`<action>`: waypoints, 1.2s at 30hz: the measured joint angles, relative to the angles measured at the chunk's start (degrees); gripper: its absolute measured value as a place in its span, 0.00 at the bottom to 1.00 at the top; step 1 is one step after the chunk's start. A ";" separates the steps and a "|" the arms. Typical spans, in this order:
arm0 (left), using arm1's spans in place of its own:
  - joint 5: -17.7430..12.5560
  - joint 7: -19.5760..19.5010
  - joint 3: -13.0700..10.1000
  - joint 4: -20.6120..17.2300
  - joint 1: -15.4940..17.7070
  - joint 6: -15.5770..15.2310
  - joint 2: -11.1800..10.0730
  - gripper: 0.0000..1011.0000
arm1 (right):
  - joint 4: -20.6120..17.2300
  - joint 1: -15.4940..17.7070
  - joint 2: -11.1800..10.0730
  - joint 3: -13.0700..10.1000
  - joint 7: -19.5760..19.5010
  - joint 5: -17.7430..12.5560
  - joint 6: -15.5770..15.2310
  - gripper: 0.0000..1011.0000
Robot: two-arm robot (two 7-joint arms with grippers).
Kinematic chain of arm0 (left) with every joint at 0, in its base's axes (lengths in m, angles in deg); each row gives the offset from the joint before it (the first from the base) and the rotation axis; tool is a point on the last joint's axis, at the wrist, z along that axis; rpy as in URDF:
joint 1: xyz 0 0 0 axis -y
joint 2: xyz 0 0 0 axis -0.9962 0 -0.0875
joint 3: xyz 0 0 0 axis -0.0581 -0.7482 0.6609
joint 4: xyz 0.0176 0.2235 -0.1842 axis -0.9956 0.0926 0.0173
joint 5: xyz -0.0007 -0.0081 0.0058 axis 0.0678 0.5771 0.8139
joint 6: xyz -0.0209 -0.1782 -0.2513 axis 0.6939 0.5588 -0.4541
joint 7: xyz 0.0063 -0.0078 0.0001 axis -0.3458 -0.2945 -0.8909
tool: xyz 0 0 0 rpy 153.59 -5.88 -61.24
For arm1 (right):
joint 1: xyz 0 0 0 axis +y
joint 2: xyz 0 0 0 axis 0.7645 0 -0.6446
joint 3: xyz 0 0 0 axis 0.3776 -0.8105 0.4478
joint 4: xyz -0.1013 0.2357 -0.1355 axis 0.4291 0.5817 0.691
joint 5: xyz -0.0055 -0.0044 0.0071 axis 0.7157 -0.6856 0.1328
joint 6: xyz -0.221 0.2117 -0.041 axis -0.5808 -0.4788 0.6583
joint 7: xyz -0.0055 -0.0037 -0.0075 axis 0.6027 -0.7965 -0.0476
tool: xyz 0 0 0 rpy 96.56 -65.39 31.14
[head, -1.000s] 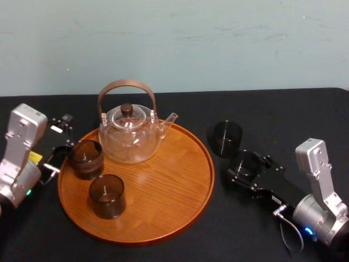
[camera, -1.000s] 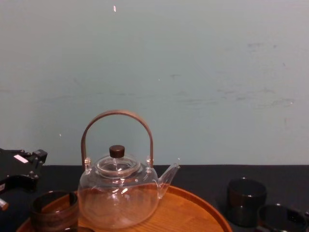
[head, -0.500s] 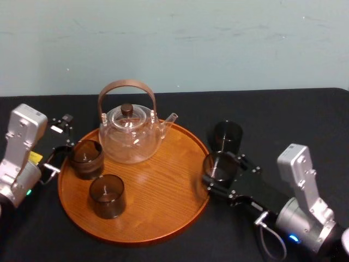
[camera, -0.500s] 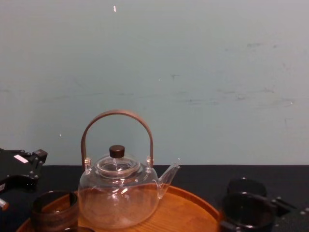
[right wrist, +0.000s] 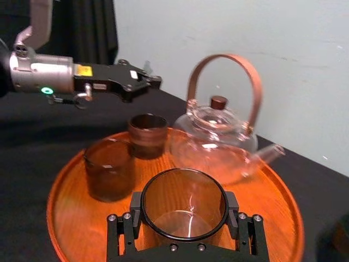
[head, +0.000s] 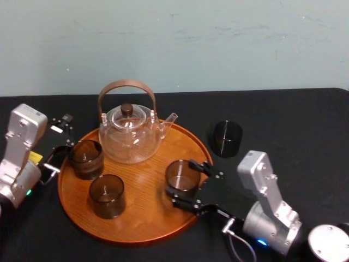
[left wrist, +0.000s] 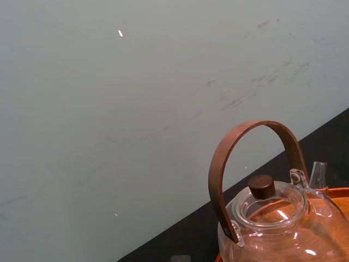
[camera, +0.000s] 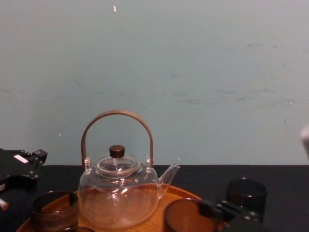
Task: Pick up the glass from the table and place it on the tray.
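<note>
A smoky brown glass (head: 180, 174) sits between the fingers of my right gripper (head: 184, 185), which is shut on it. The glass is over the right part of the round wooden tray (head: 152, 221). I cannot tell whether its base touches the wood. In the right wrist view the glass (right wrist: 184, 199) is upright in the right gripper (right wrist: 184, 218), one finger on each side. The chest view shows the glass (camera: 186, 217) low in front of the teapot's spout. My left gripper (head: 60, 136) is parked shut at the tray's left edge.
A glass teapot (head: 130, 134) with a brown arched handle stands at the back of the tray. Two dark glasses (head: 86, 158) (head: 107, 195) stand on its left part. Another dark glass (head: 226, 138) stands on the black table right of the tray.
My right gripper has carried the glass leftward from the table beside the tray to a spot over the tray's right part. The left arm has not moved.
</note>
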 joint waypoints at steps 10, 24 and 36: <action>0.00 0.00 0.00 0.00 0.00 0.00 0.00 0.00 | 3.36 -3.84 2.98 3.02 1.03 0.84 -0.63 0.89; 0.00 0.00 0.00 0.00 0.00 0.00 0.00 0.00 | 7.32 -6.36 5.43 5.94 2.18 0.73 -1.51 0.89; 0.00 0.00 0.00 0.00 0.00 0.00 0.00 0.00 | 9.03 -6.55 5.65 6.83 2.88 -0.50 -2.39 0.89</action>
